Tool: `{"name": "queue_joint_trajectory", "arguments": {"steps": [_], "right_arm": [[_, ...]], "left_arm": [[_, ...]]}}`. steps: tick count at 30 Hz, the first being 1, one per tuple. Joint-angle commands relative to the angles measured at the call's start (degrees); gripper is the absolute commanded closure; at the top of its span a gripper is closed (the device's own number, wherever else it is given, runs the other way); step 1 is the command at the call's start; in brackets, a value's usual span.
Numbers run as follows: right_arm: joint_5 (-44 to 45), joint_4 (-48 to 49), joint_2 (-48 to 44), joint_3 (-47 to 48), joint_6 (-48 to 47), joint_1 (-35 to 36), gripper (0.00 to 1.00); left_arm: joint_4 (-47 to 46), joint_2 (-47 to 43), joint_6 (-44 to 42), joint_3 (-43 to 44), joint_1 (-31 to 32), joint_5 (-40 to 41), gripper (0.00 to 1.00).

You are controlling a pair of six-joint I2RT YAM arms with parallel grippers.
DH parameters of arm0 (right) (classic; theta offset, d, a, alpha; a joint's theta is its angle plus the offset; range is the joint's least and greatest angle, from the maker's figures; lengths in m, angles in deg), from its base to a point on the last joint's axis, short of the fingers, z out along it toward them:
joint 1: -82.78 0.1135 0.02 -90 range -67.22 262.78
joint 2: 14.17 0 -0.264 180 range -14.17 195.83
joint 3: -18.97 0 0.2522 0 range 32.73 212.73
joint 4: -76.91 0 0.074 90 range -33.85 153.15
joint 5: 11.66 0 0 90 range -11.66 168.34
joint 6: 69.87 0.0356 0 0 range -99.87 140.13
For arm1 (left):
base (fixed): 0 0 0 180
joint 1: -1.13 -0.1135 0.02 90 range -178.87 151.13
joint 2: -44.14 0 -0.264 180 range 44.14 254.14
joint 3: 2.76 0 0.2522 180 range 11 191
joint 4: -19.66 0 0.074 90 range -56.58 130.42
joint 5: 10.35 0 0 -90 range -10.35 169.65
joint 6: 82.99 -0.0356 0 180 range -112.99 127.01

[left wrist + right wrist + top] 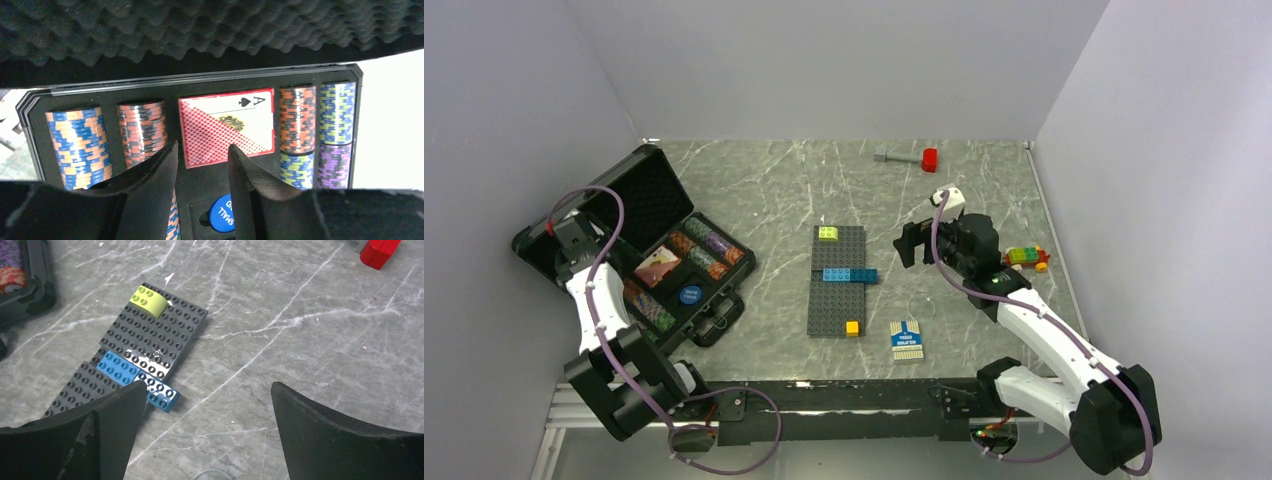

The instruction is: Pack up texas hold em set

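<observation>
The black case lies open at the left, its foam lid raised. In its tray are chip rows, the pink card pack and a blue button. My left gripper hovers over the tray, open and empty; in the top view it is by the lid. The blue-white card pack lies on the table near the front. My right gripper is wide open and empty above the table. The orange and red-triangle buttons are not in view.
The dark grey baseplate with coloured bricks lies mid-table, left of my right gripper. The hammer lies at the back. A small brick toy sits at the right. A clear ring lies near the blue-white pack.
</observation>
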Motion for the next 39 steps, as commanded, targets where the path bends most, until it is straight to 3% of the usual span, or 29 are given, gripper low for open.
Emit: {"name": "queue_joint_trajectory", "arguments": {"steps": [1, 10, 18, 27, 33, 39], "right_arm": [[1.52, -1.05, -0.26, 2.99, -1.18, -0.24, 0.0], [0.52, -0.24, -0.7, 2.55, -1.29, -0.22, 0.0], [1.05, 0.88, -2.72, 1.11, -1.27, -0.24, 0.0], [4.43, -1.82, -2.87, 3.06, 2.76, -0.24, 0.0], [13.95, -13.1, 0.1, 7.26, 11.04, -0.2, 0.0], [7.91, -27.7, 3.82, 11.22, 17.67, -0.02, 0.0]], "left_arm": [[0.55, 2.03, 0.09, 1.25, -1.84, -2.01, 0.53], [0.83, 3.14, 0.69, -1.28, -1.55, -5.45, 0.54], [2.17, -0.09, 0.21, -1.63, 2.92, -0.43, 0.53], [0.75, -12.18, -4.23, -2.11, 9.06, 1.42, 0.36], [-0.79, -17.99, -8.39, -2.73, 17.7, 1.58, 0.27], [-1.99, -20.19, -11.27, -2.82, 25.52, -0.22, 0.24]]}}
